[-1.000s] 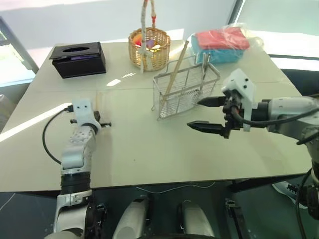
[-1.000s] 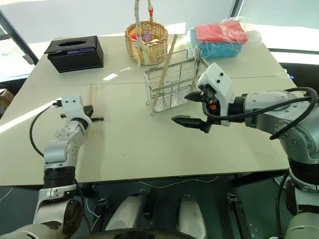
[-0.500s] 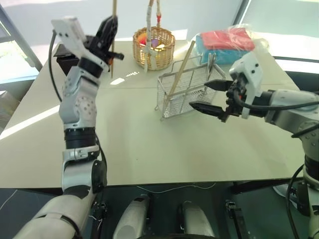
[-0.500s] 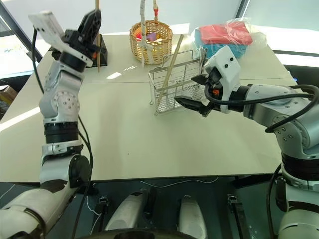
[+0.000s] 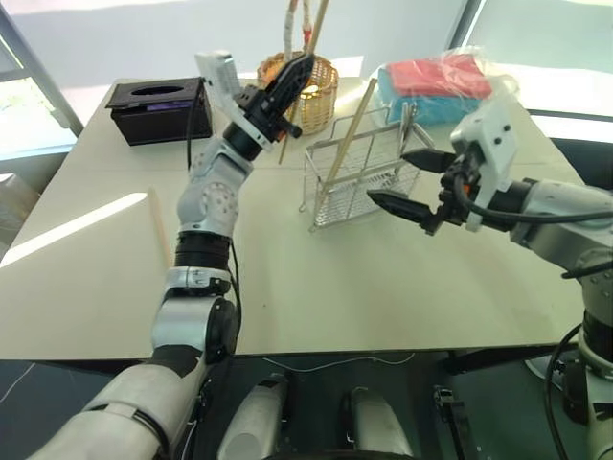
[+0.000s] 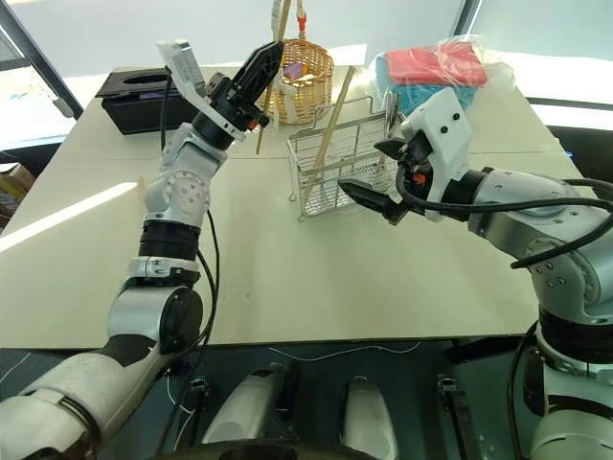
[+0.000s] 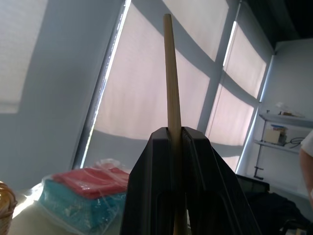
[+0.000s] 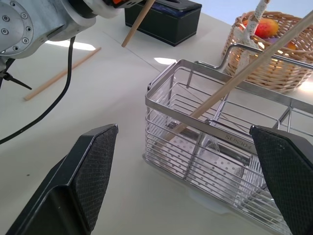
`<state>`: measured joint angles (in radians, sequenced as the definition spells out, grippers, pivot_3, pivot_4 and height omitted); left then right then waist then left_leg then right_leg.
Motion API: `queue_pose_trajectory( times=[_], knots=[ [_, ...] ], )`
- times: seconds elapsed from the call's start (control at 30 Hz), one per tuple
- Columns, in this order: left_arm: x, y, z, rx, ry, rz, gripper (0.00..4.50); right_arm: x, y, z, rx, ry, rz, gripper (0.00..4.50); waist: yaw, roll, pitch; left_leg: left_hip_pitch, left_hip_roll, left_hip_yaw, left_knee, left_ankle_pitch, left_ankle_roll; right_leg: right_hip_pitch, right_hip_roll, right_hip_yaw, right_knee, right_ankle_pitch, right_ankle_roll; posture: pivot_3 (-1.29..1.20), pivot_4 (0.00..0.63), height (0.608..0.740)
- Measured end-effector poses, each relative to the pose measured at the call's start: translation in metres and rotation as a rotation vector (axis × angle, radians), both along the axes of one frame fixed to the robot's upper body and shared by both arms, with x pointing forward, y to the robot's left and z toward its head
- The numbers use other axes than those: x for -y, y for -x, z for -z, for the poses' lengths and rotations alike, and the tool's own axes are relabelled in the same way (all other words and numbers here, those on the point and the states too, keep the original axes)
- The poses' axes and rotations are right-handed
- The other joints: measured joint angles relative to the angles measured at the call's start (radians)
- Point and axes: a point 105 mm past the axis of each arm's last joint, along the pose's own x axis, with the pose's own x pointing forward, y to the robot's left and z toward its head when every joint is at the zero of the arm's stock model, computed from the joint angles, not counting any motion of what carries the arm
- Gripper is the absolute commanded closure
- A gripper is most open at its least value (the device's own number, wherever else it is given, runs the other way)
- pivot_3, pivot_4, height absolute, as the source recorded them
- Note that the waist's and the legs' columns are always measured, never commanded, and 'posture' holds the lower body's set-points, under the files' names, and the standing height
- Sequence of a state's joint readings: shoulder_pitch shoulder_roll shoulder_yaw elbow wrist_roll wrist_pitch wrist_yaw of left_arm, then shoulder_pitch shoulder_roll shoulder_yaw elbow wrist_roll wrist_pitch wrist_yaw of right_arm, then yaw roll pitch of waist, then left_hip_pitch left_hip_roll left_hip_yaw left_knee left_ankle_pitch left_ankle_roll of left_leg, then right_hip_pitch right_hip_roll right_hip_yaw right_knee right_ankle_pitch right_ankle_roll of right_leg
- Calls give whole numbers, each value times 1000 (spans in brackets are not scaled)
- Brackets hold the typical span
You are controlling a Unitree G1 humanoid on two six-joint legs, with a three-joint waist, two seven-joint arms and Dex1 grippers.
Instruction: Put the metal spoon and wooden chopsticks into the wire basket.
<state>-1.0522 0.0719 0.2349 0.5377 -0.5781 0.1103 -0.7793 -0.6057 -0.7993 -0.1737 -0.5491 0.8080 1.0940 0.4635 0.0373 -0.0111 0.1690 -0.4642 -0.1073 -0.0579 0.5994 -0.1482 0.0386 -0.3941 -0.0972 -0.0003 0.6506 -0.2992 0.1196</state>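
Wire basket (image 5: 362,171) holds one chopstick (image 5: 347,136) and the spoon (image 5: 402,123); more chopsticks remain.
Left gripper (image 5: 287,84) pinches a second chopstick (image 7: 172,73) beside the basket; right gripper (image 5: 414,180) gapes empty; a third chopstick (image 5: 159,224) lies well away.

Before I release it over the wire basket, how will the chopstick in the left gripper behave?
Probably stiff: the chopstick runs straight past the shut left gripper. Being thin and round, it may roll if it lands on the table. In the wire basket it would likely lean on the rim, like the chopstick already inside.
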Motion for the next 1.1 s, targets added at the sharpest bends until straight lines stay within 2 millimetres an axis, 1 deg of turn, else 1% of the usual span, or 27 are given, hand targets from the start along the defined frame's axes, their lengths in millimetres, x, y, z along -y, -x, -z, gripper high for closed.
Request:
queue_pose_trajectory(
  times=[0.13, 0.23, 0.4, 0.6, 0.83, 0.93, 0.97, 1.0, 1.03, 1.1],
  knots=[
    [8, 1, -15, 43, 18, 15, 4425, -1, -1, 0, 2, -9, 4, 0, 0, 0, 0, 0, 0, 0, 0, 0, 0, 0, 0, 0, 0, 0, 0, 0, 150, 740],
    [13, -1, -16, 49, 31, 13, 4425, -2, 0, 0, 6, -13, 5, 0, 0, 0, 0, 0, 0, 0, 0, 0, 0, 0, 0, 0, 0, 0, 0, 0, 150, 740],
    [24, -7, -4, 27, 52, 5, 4425, -4, -1, 0, 7, -26, 7, 0, 1, 0, 0, 0, 0, 0, 0, 0, 0, 0, 0, 0, 0, 0, 0, 0, 150, 740],
    [47, -10, 8, 12, 47, -3, 4425, -4, -1, 1, 13, -32, 18, 0, 1, 0, 0, 0, 0, 0, 0, 0, 0, 0, 0, 0, 0, 0, 0, 0, 150, 740],
    [58, -15, 29, -15, -5, -41, 4425, -2, -2, 2, 12, -45, 38, 0, 0, 0, 0, 0, 0, 0, 0, 0, 0, 0, 0, 0, 1, 0, 0, 0, 150, 740],
    [63, -16, 36, -22, -29, -55, 4425, -4, 0, 1, 21, -49, 31, 0, 1, 0, 0, 0, 0, 0, 1, 0, 0, 0, 0, 0, 1, 0, 0, 0, 150, 740],
    [64, -17, 38, -26, -36, -60, 3647, -5, 1, 1, 23, -50, 29, 0, 1, 0, 0, 0, 0, 0, 1, 0, 0, 0, 0, 0, 1, 0, 0, 0, 150, 740],
    [64, -17, 39, -26, -43, -64, 3310, -6, 1, 1, 22, -53, 26, 0, 1, 0, 0, 0, 0, 0, 1, 0, 0, 0, 0, 0, 1, 0, 0, 0, 150, 740],
    [64, -17, 40, -27, -45, -68, 2882, -6, 1, 1, 22, -54, 26, 0, 1, 0, 0, 0, 0, 0, 1, 0, 0, 0, 0, 0, 1, 0, 0, 0, 150, 740],
    [64, -17, 41, -23, -50, -75, 1756, -6, 1, 1, 22, -56, 29, 0, 1, 0, 0, 0, 0, 0, 1, 0, 0, 0, 0, 0, 1, 0, 0, 0, 150, 740]
  ],
)
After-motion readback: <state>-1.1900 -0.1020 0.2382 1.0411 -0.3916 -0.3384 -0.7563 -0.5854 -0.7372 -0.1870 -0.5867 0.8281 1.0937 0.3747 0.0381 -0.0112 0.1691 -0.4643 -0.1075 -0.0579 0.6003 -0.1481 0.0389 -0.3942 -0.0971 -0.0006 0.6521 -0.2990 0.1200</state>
